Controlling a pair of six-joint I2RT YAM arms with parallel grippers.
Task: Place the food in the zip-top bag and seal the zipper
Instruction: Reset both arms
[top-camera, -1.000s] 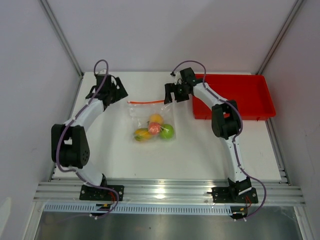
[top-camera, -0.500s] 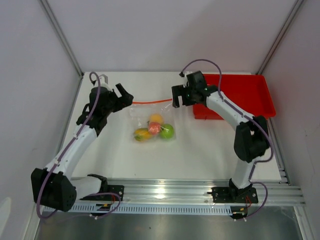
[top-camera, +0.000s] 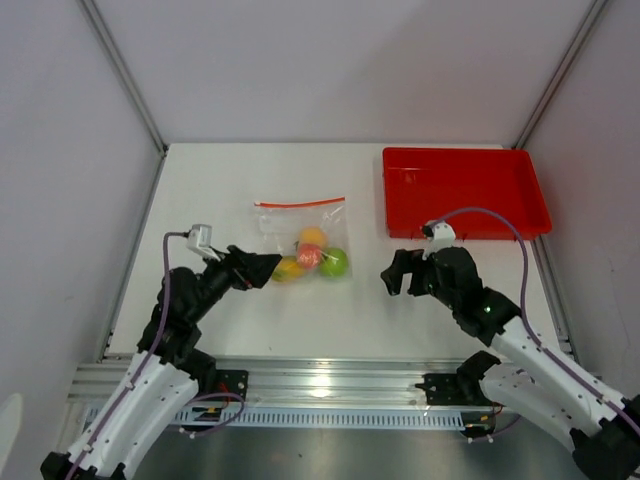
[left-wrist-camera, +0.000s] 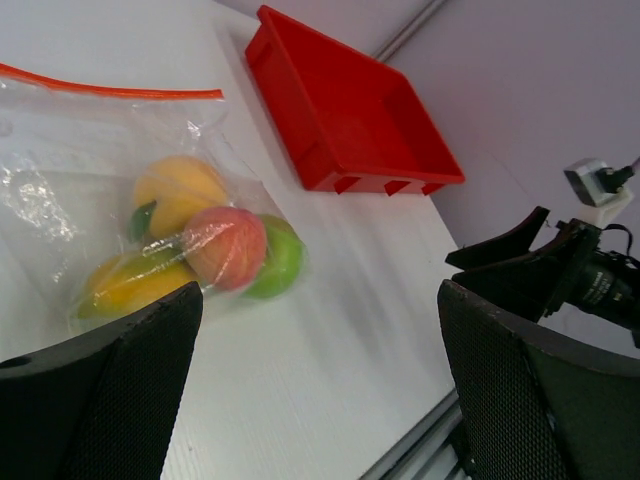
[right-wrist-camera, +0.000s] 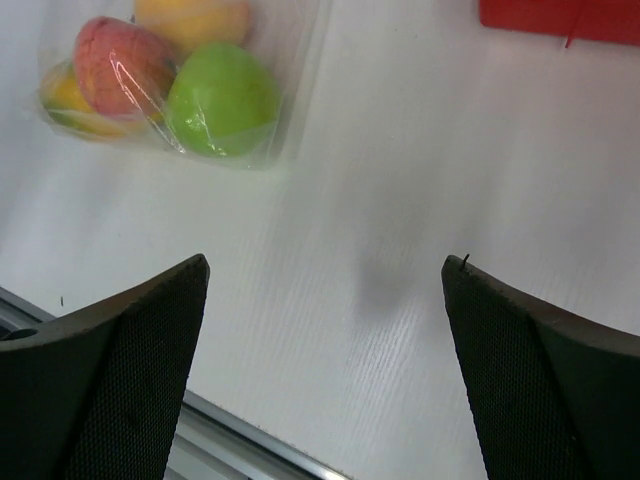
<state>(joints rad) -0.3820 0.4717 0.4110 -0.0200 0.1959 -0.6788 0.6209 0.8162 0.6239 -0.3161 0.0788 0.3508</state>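
The zip-top bag (top-camera: 299, 232) lies flat mid-table, its orange-red zipper (top-camera: 300, 203) running straight along the far edge. All the food sits inside it: a green apple (top-camera: 334, 263), a reddish peach-like fruit (top-camera: 310, 256), an orange-yellow one (top-camera: 312, 237) and a yellow-green mango (top-camera: 287, 268). My left gripper (top-camera: 262, 268) hovers open just left of the fruit, holding nothing. The right gripper (top-camera: 395, 275) is open to the right of the bag, apart from it. In the left wrist view the bag (left-wrist-camera: 90, 160) fills the upper left; in the right wrist view the apple (right-wrist-camera: 222, 100) shows top left.
A red tray (top-camera: 463, 190) stands at the back right, also seen as the red tray (left-wrist-camera: 350, 110) in the left wrist view. The metal rail (top-camera: 330, 380) runs along the table's near edge. White walls close in the left, right and back sides.
Both arms have drawn back from the two ends of the zipper toward the near edge of the table. The left gripper opened wider. The bag and fruit stayed put.
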